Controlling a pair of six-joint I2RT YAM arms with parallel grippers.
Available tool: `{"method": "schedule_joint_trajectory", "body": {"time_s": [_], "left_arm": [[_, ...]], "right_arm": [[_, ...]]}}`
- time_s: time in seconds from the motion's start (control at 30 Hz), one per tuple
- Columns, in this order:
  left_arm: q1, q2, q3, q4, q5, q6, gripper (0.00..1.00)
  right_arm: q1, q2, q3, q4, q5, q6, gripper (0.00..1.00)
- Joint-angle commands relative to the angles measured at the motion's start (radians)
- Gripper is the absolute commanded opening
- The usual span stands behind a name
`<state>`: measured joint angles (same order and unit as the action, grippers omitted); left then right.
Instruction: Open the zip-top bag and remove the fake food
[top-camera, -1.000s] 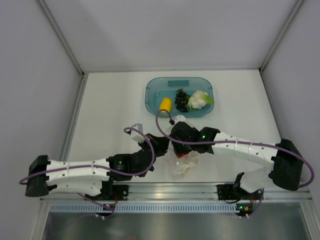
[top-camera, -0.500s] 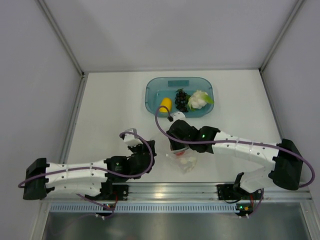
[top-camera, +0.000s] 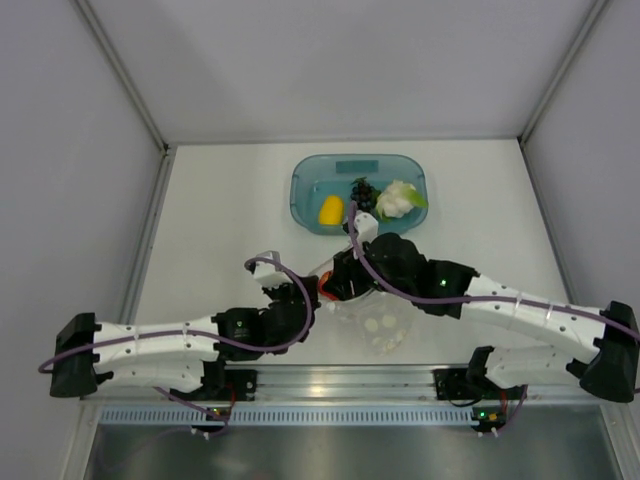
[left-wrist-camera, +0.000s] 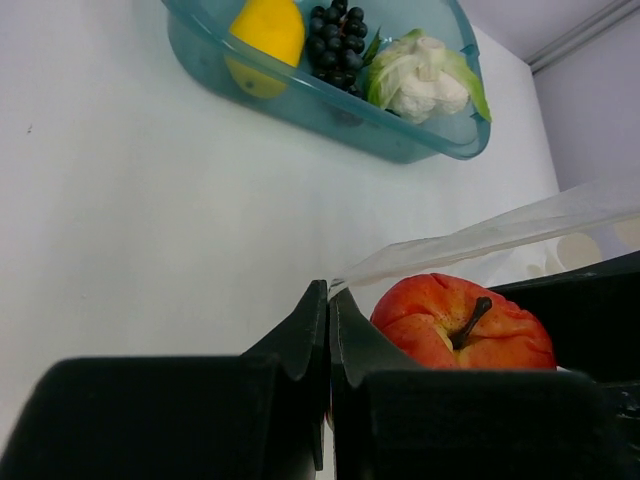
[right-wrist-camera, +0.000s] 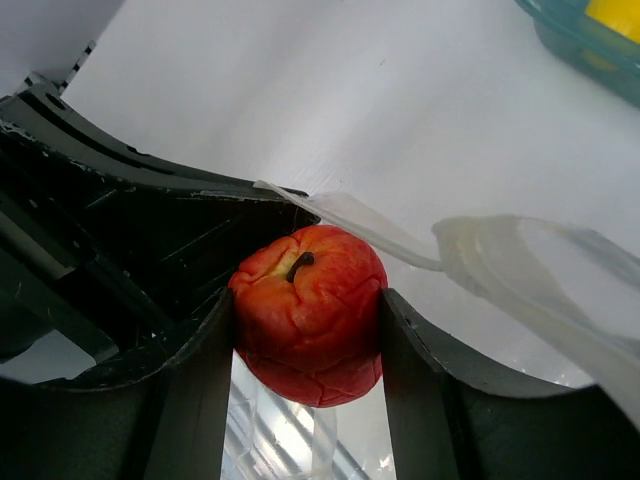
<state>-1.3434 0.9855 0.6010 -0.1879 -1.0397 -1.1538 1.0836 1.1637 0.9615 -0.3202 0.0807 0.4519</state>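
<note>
Set on a white worktop (top-camera: 220, 200), with the translucent teal rectangular plastic tray (top-camera: 303, 190) at the far middle taken as landmark. Already carries three pieces side by side: a yellow oval toy fruit (top-camera: 331, 209) at its left end, a dark purple toy grape bunch (top-camera: 363, 193) in the middle, and a white toy cauliflower with green leaves (top-camera: 397, 198) to the right. Judged from that: most of the emptying done, one piece left.

Just on the near side of the tray lies the clear crinkly plastic zip-top bag (top-camera: 383, 328), mouth toward the tray's near-left corner, body trailing away toward the arm bases.

Near and left of the tray, at the bag's mouth: the left hand (left-wrist-camera: 328, 292), fingers pressed together, apparently pinching the bag's lip. Probably held so to anchor the film and stop it from following the fruit out.

At that lip from the right side: the right hand (right-wrist-camera: 305, 312), clamped on a red toy apple (right-wrist-camera: 305, 295), stem up, at or just outside the mouth; hard to tell which.

In the way: a strip of film draped beside the apple, the left hand's black body close against it, and the tray's near rim to be cleared before any drop among the pieces there.
</note>
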Motion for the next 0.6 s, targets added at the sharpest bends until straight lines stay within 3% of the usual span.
{"method": "schedule_joint_trajectory", "body": {"time_s": [0.0, 0.27, 0.43, 0.57], "left_arm": [[0.006, -0.001, 0.005, -0.067, -0.006, 0.032, 0.00], [0.006, -0.034, -0.007, -0.065, 0.015, 0.016, 0.00], [0.006, -0.044, -0.017, -0.065, 0.012, -0.001, 0.00], [0.006, -0.041, -0.021, -0.065, 0.006, -0.001, 0.00]], "right_arm": [[0.006, -0.104, 0.005, 0.191, 0.019, -0.021, 0.22], [0.004, -0.176, -0.128, 0.489, 0.108, 0.021, 0.21], [0.006, -0.185, -0.184, 0.592, 0.192, 0.096, 0.20], [0.004, -0.153, -0.116, 0.561, 0.125, 0.076, 0.19]]}}
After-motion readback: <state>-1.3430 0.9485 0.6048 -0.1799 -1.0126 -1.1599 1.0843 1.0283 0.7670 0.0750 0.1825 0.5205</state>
